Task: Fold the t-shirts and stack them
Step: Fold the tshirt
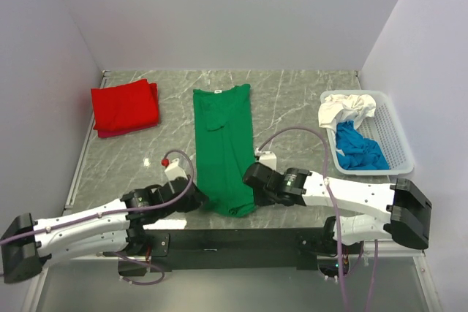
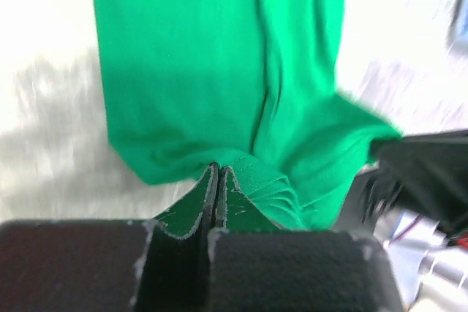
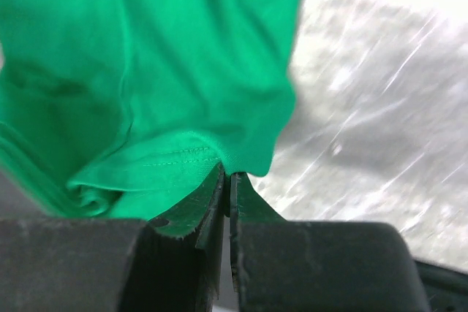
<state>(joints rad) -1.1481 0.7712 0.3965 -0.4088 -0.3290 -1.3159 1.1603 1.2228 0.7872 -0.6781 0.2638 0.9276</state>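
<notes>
The green shirt (image 1: 223, 147) lies on the grey marbled table (image 1: 292, 107) in the middle of the top view, a long narrow strip running up the frame. Its collar and small white label are at the upper end, and its hem is at the lower end, near the arms' bases.

The left fingers (image 1: 199, 198) meet the lower left corner of that hem. In the left wrist view the left fingers (image 2: 210, 188) are clenched together with a fold of green cloth pinched between their tips, and the cloth bunches into creases around them. The right fingers (image 1: 253, 179) sit at the strip's lower right edge. In the right wrist view the right fingers (image 3: 216, 191) are likewise pressed tight on the stitched green hem.

The red shirt (image 1: 124, 107) sits folded in the upper left of the top view, well apart from the green one. At the right stands a white lattice basket (image 1: 398, 137). It holds a crumpled white shirt (image 1: 345, 109) at its upper end and a crumpled blue shirt (image 1: 358, 150) below that.
</notes>
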